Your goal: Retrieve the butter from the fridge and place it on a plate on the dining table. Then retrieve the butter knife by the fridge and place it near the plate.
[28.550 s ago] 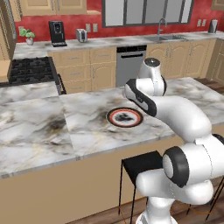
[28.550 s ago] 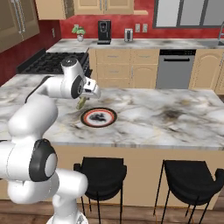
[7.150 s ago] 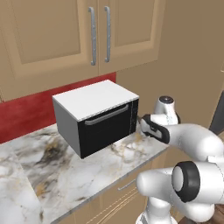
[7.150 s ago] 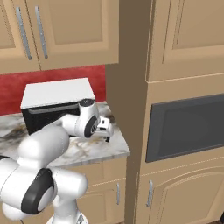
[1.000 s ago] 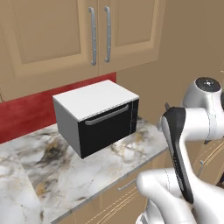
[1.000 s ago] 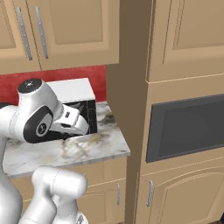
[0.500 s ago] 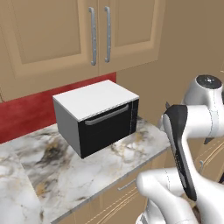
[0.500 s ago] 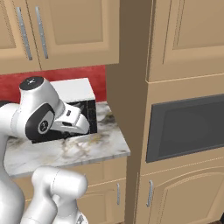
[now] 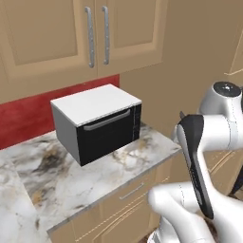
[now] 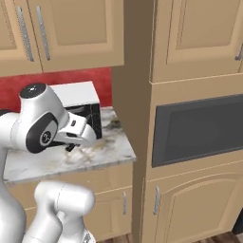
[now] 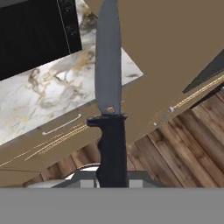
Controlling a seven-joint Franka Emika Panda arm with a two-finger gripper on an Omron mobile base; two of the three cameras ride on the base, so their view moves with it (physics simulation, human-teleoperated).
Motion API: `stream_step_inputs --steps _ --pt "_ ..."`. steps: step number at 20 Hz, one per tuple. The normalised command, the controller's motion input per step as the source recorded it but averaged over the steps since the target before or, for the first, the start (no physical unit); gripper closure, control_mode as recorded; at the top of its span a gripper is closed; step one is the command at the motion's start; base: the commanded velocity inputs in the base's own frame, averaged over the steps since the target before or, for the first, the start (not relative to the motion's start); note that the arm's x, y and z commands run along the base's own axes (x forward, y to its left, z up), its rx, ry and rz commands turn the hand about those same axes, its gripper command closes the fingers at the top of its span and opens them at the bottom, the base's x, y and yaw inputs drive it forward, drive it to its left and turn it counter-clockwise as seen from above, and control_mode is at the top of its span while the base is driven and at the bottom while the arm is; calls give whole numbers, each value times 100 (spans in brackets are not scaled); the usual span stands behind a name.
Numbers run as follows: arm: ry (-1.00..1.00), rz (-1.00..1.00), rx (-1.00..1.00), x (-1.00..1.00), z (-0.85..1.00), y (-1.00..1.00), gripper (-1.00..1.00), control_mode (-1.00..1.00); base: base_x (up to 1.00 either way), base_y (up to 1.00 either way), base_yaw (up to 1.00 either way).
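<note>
The butter knife (image 11: 109, 87) fills the middle of the hand view, its grey blade pointing away and its blackish handle running down into my gripper (image 11: 112, 175), which is shut on the handle. I hold it in the air past the edge of a marble counter (image 11: 57, 94), with wooden floor below. In the right base view the hand end (image 10: 71, 146) sits low beside the arm, in front of the microwave. The butter, the fridge, the plate and the dining table are out of view.
A black microwave (image 9: 102, 130) with a white top stands on the marble counter (image 9: 57, 180) under tan wall cabinets (image 9: 95, 33). To the right rises a tall tan cabinet with a built-in dark oven (image 10: 197, 128). My own arm (image 9: 204, 142) blocks the right of the left base view.
Hardly anything differs: the scene behind the arm has edged slightly leftward in the left base view, and the arm has stayed put.
</note>
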Motion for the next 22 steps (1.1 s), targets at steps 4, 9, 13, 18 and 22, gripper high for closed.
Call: stream_step_inputs --steps 4,9,13,18,22 --pt "0 0 0 0 0 0 100 100 -24 -63 -6" --pt "0 0 0 0 0 0 100 100 -43 -69 -9" --pt "0 0 0 0 0 0 100 100 -67 -58 -10" --pt "0 0 0 0 0 0 100 100 -37 -71 -21" --pt "0 0 0 0 0 0 100 100 -10 -89 -50"
